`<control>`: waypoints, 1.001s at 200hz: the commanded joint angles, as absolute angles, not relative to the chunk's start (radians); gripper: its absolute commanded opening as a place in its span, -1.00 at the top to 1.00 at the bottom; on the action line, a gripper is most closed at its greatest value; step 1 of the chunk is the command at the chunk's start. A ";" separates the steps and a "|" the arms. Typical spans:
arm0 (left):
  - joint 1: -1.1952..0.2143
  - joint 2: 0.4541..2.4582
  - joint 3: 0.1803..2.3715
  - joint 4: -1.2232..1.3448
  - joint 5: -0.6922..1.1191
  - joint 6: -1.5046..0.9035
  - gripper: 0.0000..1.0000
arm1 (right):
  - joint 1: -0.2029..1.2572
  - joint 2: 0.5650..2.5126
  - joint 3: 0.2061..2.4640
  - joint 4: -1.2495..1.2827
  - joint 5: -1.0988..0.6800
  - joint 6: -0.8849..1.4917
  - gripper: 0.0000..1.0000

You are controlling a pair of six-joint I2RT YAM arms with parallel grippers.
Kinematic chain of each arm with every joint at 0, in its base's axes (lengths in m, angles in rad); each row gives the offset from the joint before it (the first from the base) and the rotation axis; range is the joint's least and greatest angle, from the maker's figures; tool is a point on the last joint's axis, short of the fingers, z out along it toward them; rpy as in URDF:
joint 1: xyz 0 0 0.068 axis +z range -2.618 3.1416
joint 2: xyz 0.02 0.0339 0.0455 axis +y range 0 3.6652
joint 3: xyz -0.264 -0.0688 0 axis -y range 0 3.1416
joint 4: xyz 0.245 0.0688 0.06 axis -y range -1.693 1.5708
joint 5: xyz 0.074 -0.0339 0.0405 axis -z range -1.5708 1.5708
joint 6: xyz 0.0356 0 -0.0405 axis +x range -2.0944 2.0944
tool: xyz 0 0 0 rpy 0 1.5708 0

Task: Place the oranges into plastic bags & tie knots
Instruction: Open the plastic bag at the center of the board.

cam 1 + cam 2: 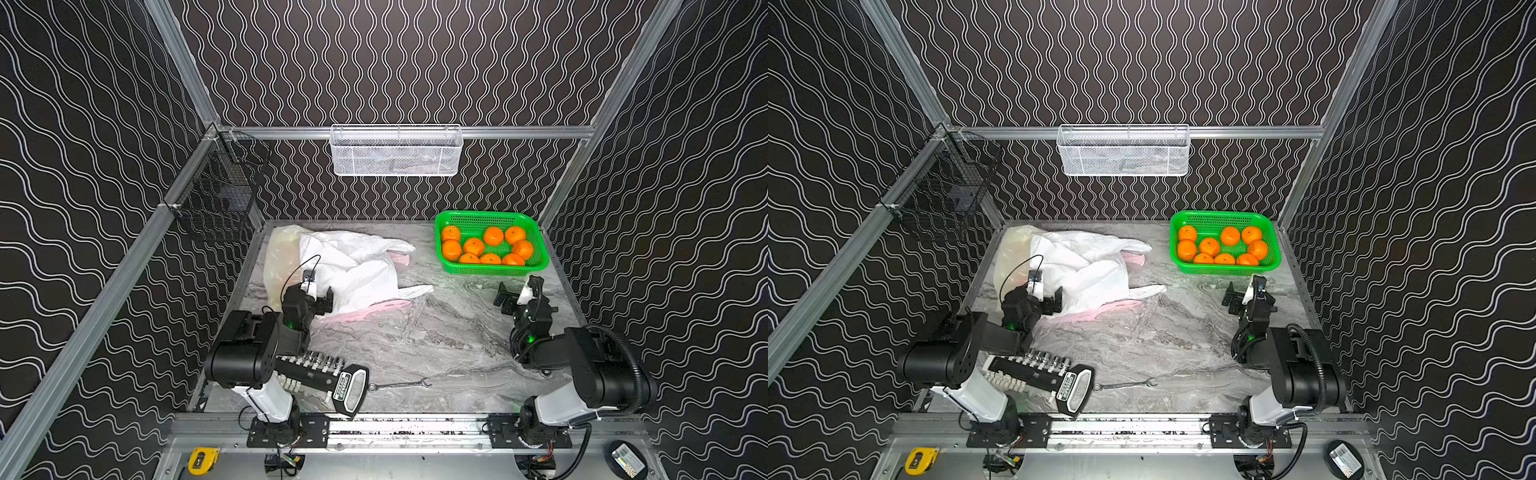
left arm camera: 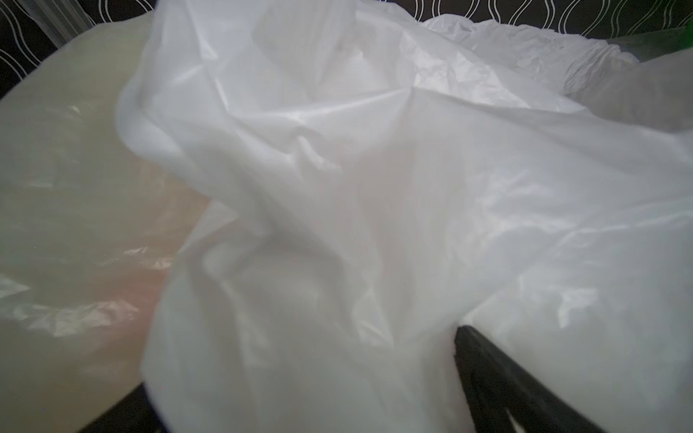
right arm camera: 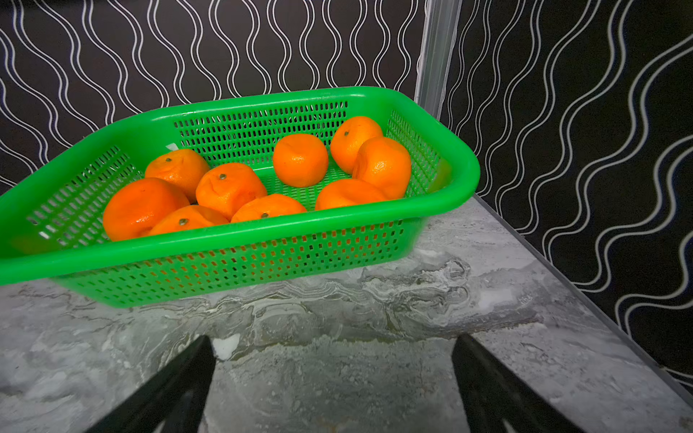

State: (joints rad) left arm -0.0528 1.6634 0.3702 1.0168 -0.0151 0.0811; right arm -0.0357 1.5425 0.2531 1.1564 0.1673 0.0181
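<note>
Over white bag [image 1: 353, 266], left gripper [image 2: 300, 360] apart; single top layer to be pinched, not whole pile; right gripper [image 3: 333, 339] apart too.

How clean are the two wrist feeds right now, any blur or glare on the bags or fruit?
Left wrist view: the white bag fills the frame, soft and out of focus, with bright sheen on its creases. Right wrist view: sharp; the oranges and green basket are crisp, with only small highlights on the fruit.
</note>
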 commanded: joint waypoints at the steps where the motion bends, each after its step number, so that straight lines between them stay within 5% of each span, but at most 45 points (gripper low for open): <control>1: -0.054 1.660 0.371 1.029 -0.011 0.082 -0.98 | -0.035 1.541 0.258 1.192 0.163 0.021 -1.00; 200: -0.084 1.654 0.329 1.105 -0.066 0.100 -0.98 | -0.035 1.535 0.224 1.251 0.149 0.015 -1.00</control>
